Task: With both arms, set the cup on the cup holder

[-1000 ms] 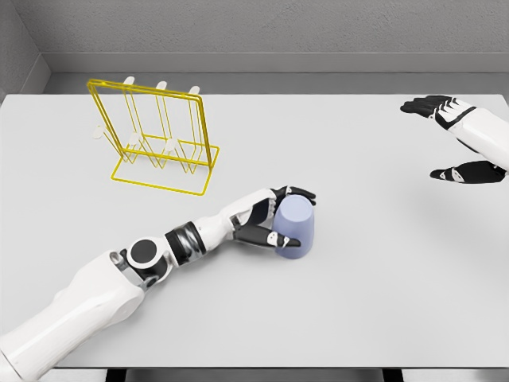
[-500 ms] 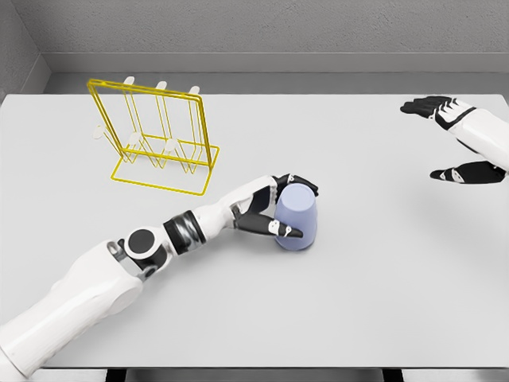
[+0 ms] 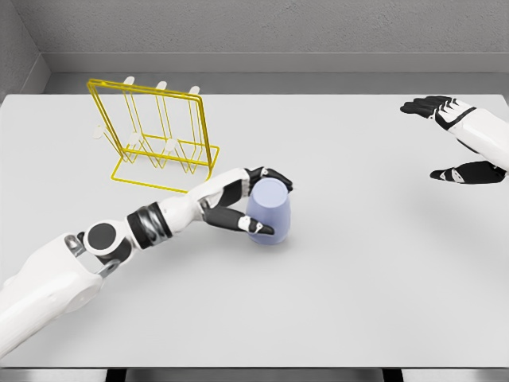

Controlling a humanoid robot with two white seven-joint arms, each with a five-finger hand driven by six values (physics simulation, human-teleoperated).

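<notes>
A pale lilac cup (image 3: 270,212) is held upside down just above the white table, near the middle. My left hand (image 3: 248,204) is shut on it, with fingers over its top edge and the thumb across its front. The yellow wire cup holder (image 3: 156,135) with white-tipped pegs stands at the back left, up and to the left of the cup. My right hand (image 3: 452,142) hovers at the far right edge with fingers spread, holding nothing.
The white table (image 3: 358,270) runs to a grey back wall. Its front edge shows along the bottom of the view. Nothing else lies on it.
My left hand has carried the cup to the left and slightly back, toward the cup holder, and the cup now tilts a little. The right hand has stayed in place.
</notes>
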